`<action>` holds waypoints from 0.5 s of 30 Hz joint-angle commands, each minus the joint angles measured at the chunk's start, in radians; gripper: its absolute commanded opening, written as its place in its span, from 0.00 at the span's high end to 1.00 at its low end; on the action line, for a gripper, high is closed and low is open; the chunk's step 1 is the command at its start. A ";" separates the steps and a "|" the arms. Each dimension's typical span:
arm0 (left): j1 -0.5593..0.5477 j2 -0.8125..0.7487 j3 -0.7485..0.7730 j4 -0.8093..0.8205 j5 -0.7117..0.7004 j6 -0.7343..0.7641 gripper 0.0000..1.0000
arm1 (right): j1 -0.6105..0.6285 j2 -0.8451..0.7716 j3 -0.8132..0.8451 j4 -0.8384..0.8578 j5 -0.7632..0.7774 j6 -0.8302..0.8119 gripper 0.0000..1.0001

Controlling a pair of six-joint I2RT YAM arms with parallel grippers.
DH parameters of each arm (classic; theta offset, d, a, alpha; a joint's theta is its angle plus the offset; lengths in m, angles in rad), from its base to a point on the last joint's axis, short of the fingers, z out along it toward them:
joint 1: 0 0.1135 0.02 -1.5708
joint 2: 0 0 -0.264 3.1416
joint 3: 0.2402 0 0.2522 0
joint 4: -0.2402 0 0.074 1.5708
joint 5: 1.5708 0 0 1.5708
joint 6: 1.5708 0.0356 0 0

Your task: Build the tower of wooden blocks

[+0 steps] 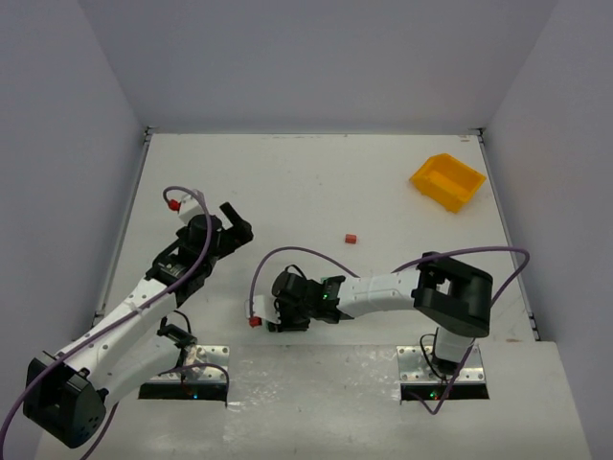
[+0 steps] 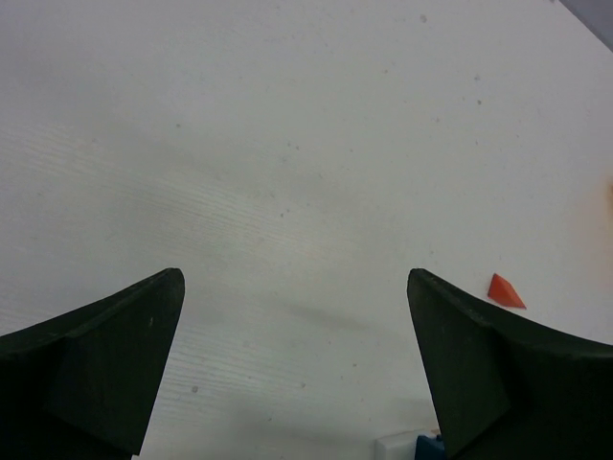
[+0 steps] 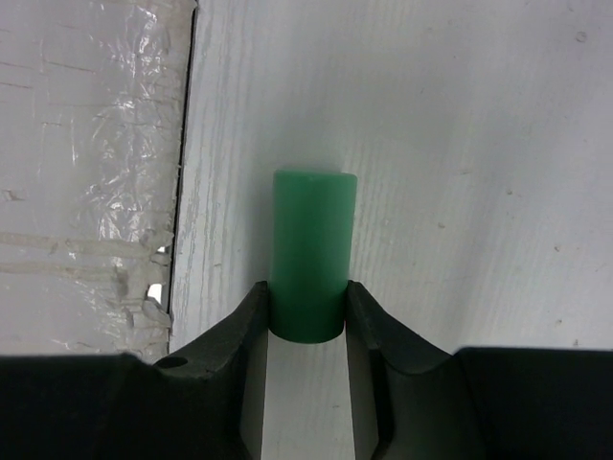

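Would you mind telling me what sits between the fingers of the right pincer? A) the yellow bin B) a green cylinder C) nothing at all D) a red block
B: in the right wrist view, the right pincer has a finger against each side of the green cylinder, which lies on the white table.

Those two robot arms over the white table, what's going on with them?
The job is stacking small wooden blocks into a tower. The right claw grips a green block near the front edge of the table. The left claw hangs open and empty above the table. A red block lies loose mid-table, and a yellow bin sits at the far right.
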 commanded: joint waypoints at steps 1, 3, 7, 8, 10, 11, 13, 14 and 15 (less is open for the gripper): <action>0.001 -0.046 -0.044 0.175 0.223 0.109 0.00 | -0.044 -0.133 -0.025 0.114 0.018 0.015 0.96; 0.001 -0.074 -0.087 0.281 0.385 0.136 0.00 | -0.100 -0.203 -0.055 0.189 -0.003 0.035 0.97; 0.001 -0.091 -0.111 0.361 0.545 0.165 0.00 | -0.198 -0.297 -0.073 0.251 -0.027 0.074 0.97; 0.001 -0.092 -0.111 0.373 0.566 0.167 0.00 | -0.213 -0.316 -0.076 0.258 -0.034 0.079 0.97; 0.001 -0.088 -0.117 0.406 0.654 0.169 0.00 | -0.244 -0.353 -0.091 0.281 -0.039 0.095 0.97; 0.001 -0.085 -0.120 0.425 0.692 0.169 0.00 | -0.254 -0.364 -0.091 0.282 -0.043 0.096 0.96; -0.001 -0.077 -0.128 0.495 0.770 0.162 0.00 | -0.278 -0.377 -0.093 0.284 -0.052 0.109 0.96; -0.001 -0.070 -0.138 0.530 0.844 0.155 0.00 | -0.292 -0.381 -0.091 0.282 -0.055 0.119 0.96; -0.001 -0.062 -0.140 0.542 0.862 0.152 0.00 | -0.302 -0.382 -0.091 0.283 -0.057 0.126 0.96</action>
